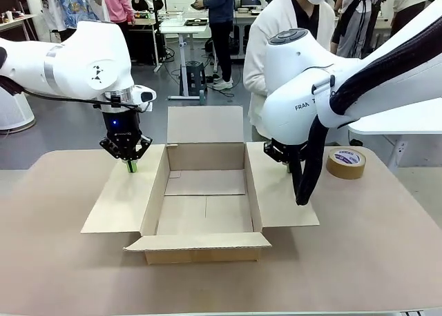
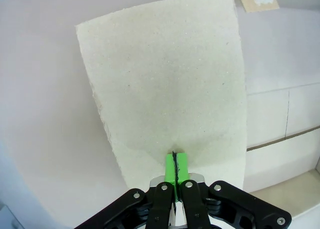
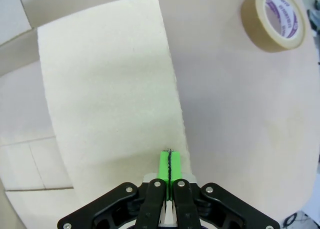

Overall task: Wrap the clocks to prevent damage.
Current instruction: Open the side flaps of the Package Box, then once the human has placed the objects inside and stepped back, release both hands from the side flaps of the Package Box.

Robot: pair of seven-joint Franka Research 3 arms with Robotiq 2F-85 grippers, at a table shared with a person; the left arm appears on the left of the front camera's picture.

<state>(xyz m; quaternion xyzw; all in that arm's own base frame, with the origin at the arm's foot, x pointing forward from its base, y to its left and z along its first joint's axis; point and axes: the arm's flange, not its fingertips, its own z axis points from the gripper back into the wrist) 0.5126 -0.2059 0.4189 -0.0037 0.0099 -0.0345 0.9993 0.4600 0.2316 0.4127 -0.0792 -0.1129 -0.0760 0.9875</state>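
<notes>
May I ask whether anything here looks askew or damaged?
Nothing stands out: the carton sits open and undamaged, side flaps spread out, the left claw and right claw shut over its side flaps, the tape roll flat nearby.

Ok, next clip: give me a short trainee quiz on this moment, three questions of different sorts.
1. True or false: the carton holds a bubble-wrap bundle.
2. The tape roll lies: A) inside the carton, B) on the table outside the carton, C) on the floor.
3. Fill in: the left hand and the right hand each rest on a side flap with jaws ____.
Key: 1 false; 2 B; 3 shut.
</notes>
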